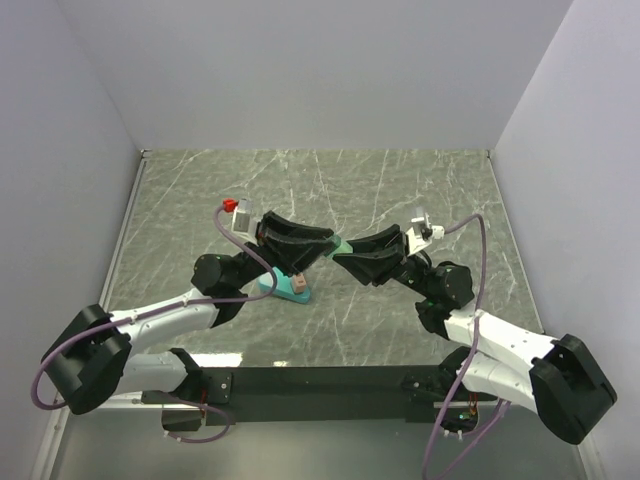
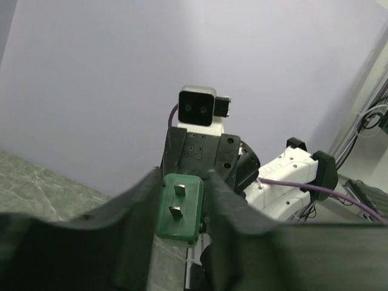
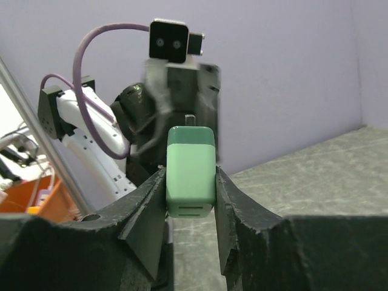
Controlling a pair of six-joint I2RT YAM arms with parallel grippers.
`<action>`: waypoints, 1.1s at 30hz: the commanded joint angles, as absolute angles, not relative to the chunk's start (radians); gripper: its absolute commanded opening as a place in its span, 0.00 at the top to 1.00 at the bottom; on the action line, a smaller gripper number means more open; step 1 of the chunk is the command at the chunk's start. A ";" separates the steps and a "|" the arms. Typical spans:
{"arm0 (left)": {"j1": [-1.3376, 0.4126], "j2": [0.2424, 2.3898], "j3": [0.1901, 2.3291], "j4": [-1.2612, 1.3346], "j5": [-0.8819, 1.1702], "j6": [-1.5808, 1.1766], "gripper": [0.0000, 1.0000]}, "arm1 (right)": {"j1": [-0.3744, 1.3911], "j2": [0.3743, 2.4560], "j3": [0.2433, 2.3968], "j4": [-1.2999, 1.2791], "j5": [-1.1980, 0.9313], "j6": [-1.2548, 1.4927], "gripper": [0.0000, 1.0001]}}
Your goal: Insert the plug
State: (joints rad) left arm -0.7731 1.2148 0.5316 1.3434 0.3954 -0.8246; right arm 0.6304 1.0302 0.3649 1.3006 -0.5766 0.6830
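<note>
Top: plug (image 1: pixel 341 246) midair above worktop (image 1: pixel 400 190), between both arms' tips; teal block (image 1: pixel 285 288), likely socket, lies below. Handover: confirm right hold before left lets go.
Left wrist: left end effector (image 2: pixel 180 182) flanks plug, grip unclear. Green body, two metal prongs (image 2: pixel 176 211) face camera.
Right wrist: right end effector (image 3: pixel 191 182) clamped on plug sides. Rounded, pale green, darker cap.

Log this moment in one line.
green plug: midair between claws | right claw: shut on it | left claw: grip unclear | not inserted

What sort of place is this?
Probably a robotics lab test cell: plain white walls enclose a marble-pattern table, a cabled left arm and right arm are mounted at its near edge, with a green plug between them.
</note>
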 commanded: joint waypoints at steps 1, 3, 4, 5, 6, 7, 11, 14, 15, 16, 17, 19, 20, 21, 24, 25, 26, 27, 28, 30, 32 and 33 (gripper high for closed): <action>-0.787 1.213 0.532 1.330 0.422 -0.787 0.52 | 0.632 0.977 0.377 1.611 -0.535 0.585 0.85; -0.787 1.178 0.526 1.263 0.369 -0.741 0.29 | 0.632 0.947 0.382 1.556 -0.520 0.546 0.95; -0.787 1.166 0.522 1.241 0.353 -0.726 0.24 | 0.630 0.936 0.382 1.508 -0.505 0.532 0.97; -0.787 1.135 0.520 1.221 0.336 -0.692 0.19 | 0.634 0.924 0.380 1.485 -0.497 0.519 1.00; -0.787 1.118 0.512 1.177 0.298 -0.674 0.12 | 0.634 0.902 0.379 1.462 -0.486 0.493 1.00; -0.785 1.100 0.508 1.157 0.278 -0.657 0.11 | 0.632 0.888 0.380 1.406 -0.471 0.480 1.00; -0.779 0.979 0.468 1.080 0.167 -0.559 0.07 | 0.632 0.838 0.423 1.212 -0.433 0.410 1.00; -0.775 0.899 0.422 0.985 0.049 -0.476 0.08 | 0.632 0.815 0.524 0.914 -0.370 0.319 1.00; -0.772 0.882 0.391 0.956 0.004 -0.454 0.09 | 0.632 0.821 0.558 0.831 -0.350 0.280 1.00; -0.772 0.871 0.374 0.930 -0.102 -0.424 0.11 | 0.632 0.828 0.592 0.681 -0.336 0.266 1.00; -0.770 0.855 0.362 0.864 -0.157 -0.411 0.11 | 0.632 0.842 0.667 0.602 -0.319 0.250 1.00; -0.769 0.848 0.325 0.804 -0.250 -0.400 0.12 | 0.632 0.894 0.774 0.420 -0.275 0.226 1.00; -0.767 0.847 0.310 0.773 -0.323 -0.402 0.12 | 0.630 0.946 0.816 0.357 -0.269 0.215 1.00; -0.764 0.847 0.275 0.766 -0.342 -0.400 0.11 | 0.630 0.975 0.856 0.294 -0.238 0.212 1.00; -0.761 0.847 0.229 0.692 -0.449 -0.426 0.09 | 0.629 1.109 0.981 0.134 -0.241 0.204 1.00; -0.758 0.845 0.216 0.680 -0.477 -0.460 0.09 | 0.630 1.146 1.041 0.067 -0.244 0.207 1.00; -0.749 0.833 0.201 0.672 -0.515 -0.474 0.09 | 0.630 1.222 1.069 0.039 -0.251 0.206 1.00; -0.743 0.825 0.172 0.652 -0.525 -0.492 0.09 | 0.630 1.259 1.100 -0.018 -0.255 0.209 1.00; -0.733 0.815 0.161 0.640 -0.528 -0.517 0.09 | 0.630 1.299 1.159 -0.050 -0.264 0.209 1.00; -0.712 0.782 0.137 0.603 -0.532 -0.540 0.09 | 0.629 1.411 1.228 -0.119 -0.271 0.201 1.00; -0.678 0.756 0.117 0.569 -0.519 -0.578 0.10 | 0.632 1.509 1.331 -0.225 -0.285 0.189 1.00; -0.663 0.752 0.095 0.566 -0.482 -0.590 0.11 | 0.632 1.535 1.356 -0.270 -0.282 0.190 1.00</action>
State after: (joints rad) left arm -0.7021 0.7841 0.1204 0.5991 -0.4694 -0.5236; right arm 0.6304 1.4734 1.2484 -0.0635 -0.2749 0.2153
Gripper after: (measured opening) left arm 0.901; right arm 0.389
